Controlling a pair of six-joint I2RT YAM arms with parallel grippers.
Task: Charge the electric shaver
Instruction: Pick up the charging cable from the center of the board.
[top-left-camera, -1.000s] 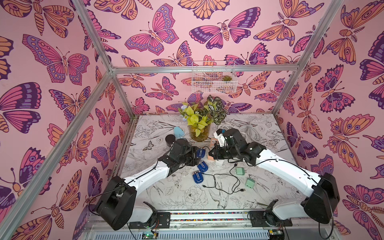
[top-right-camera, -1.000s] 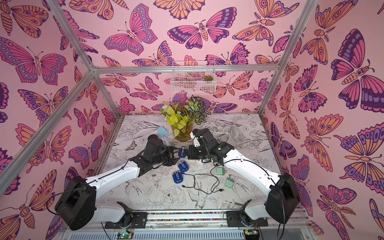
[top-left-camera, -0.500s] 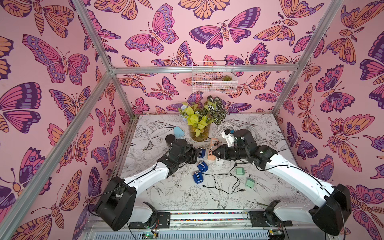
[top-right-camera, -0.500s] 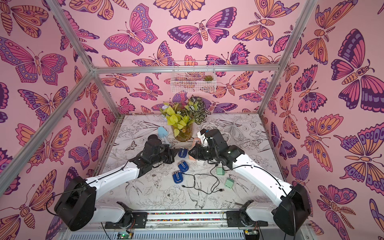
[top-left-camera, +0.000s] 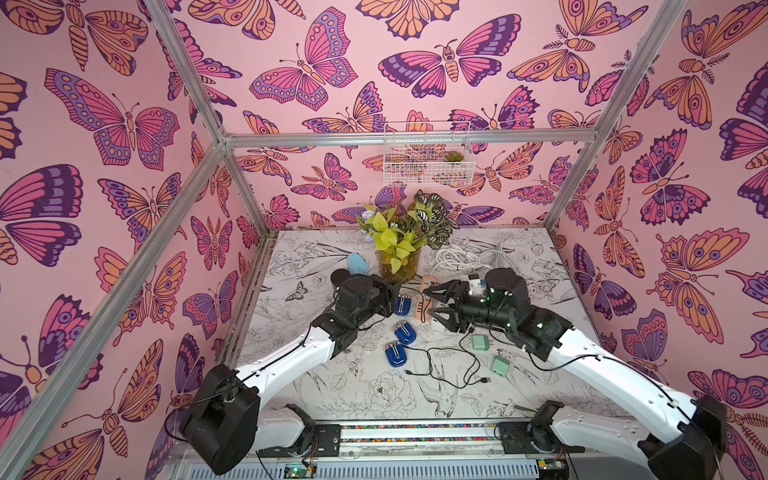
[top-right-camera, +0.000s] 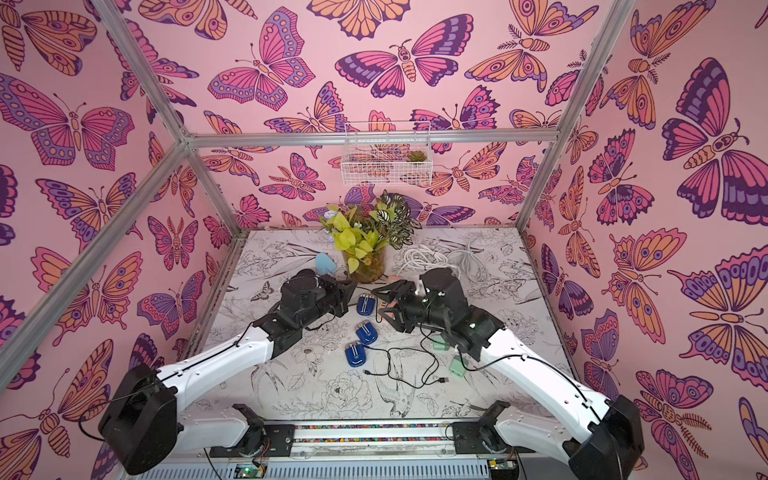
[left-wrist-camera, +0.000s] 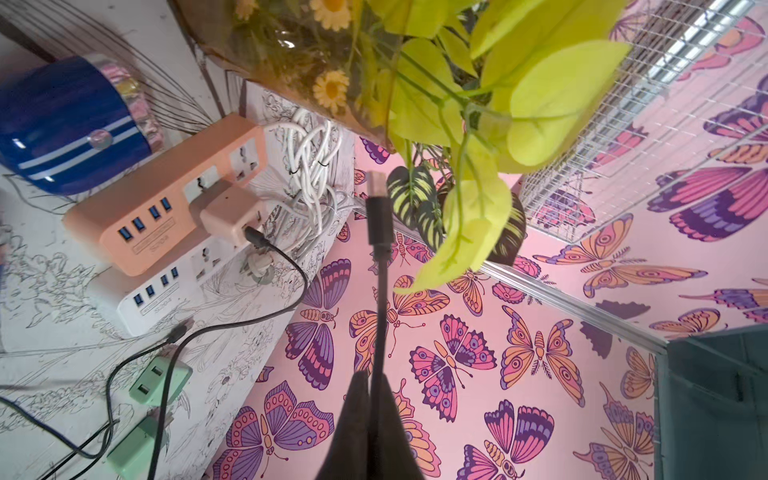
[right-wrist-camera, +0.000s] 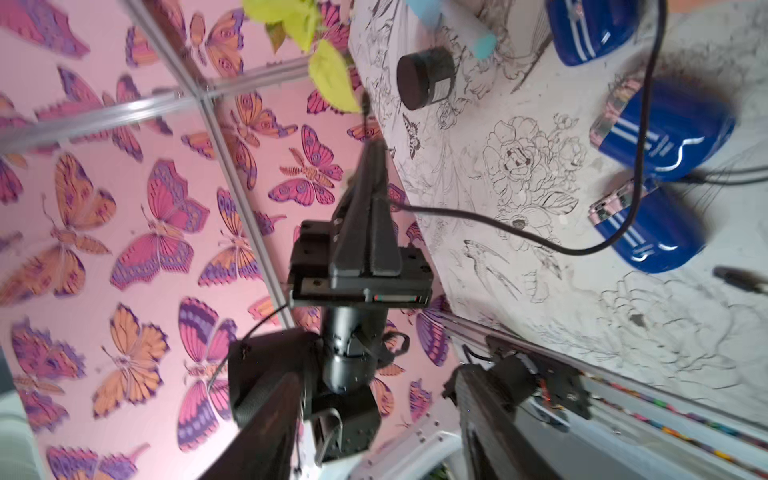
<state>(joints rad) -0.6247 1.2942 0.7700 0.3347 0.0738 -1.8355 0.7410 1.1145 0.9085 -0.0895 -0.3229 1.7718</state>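
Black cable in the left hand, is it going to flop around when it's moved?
Probably only partly. The short end of the black cable beyond the left hand stands straight, so it likely holds its aim. The rest sags in a slack curve over the table, so it should trail limply and may snag.

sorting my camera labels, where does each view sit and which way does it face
Top views: high at the front, looking down over the table; both arms whole, right gripper open.
Left wrist: on the left arm, looking past the left gripper, shut on a black cable, toward the plant.
Right wrist: on the right arm, facing the left gripper and blue shavers.
Shared: both wrist views show that cable.
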